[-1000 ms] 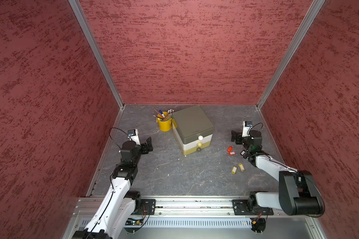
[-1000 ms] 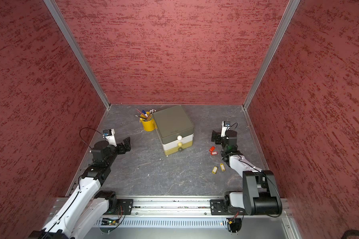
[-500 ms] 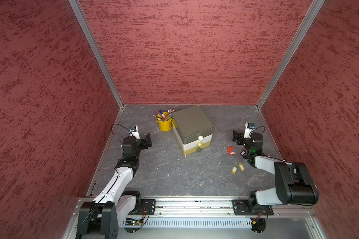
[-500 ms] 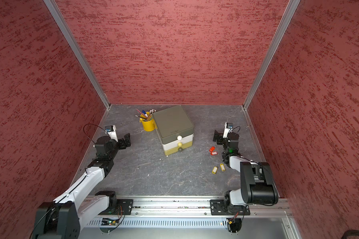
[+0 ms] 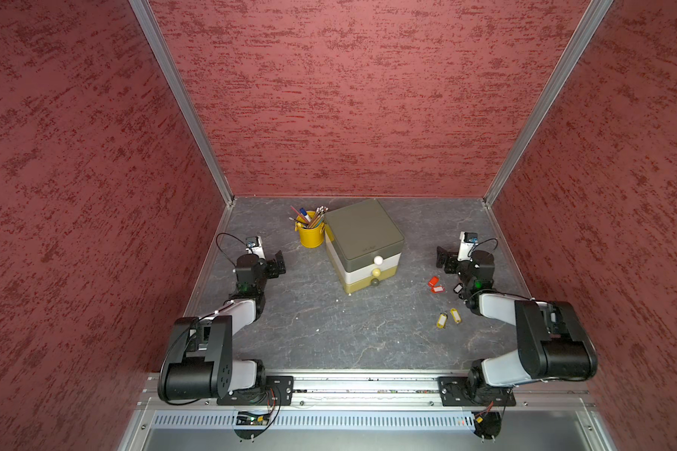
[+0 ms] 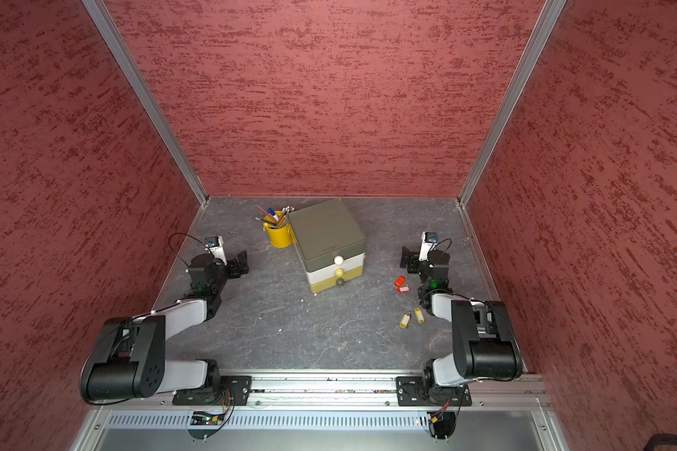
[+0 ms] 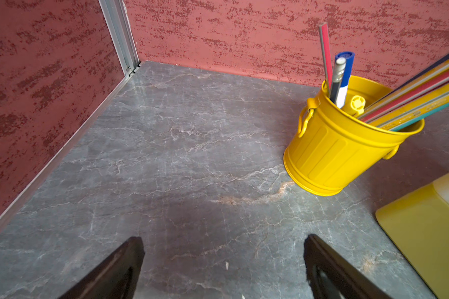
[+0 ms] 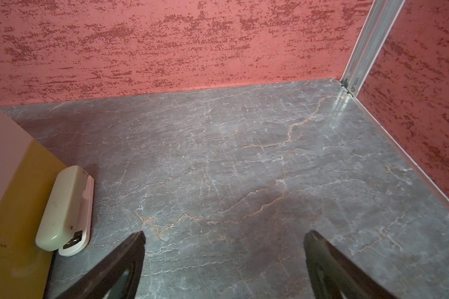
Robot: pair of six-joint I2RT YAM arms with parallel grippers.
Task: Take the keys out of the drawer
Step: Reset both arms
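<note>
The drawer unit [image 5: 362, 234] stands mid-table with a grey-green top and three stacked drawers, all pushed in. The keys lie on the table right of it in both top views: two red-tagged keys [image 5: 435, 285] and, nearer the front, two yellow-tagged keys [image 5: 448, 318]. My right gripper [image 5: 442, 259] hovers open just behind the red keys [image 6: 401, 284], with bare table between its fingers [image 8: 130, 259]. My left gripper [image 5: 278, 263] is open to the left of the unit, also over bare table [image 7: 223, 259].
A yellow bucket [image 7: 335, 155] of pens and pencils stands behind the unit's left corner. A cream stapler-like object [image 8: 65, 209] lies against the unit's base [image 8: 11, 207]. Red walls close in three sides. Both arms' elbows are folded back over the front rail [image 5: 368, 384].
The left arm's elbow has shifted a good deal, the right arm's only a little. The left gripper has come lower, the right has hardly shifted, and both stay open. The keys and drawers have not moved.
</note>
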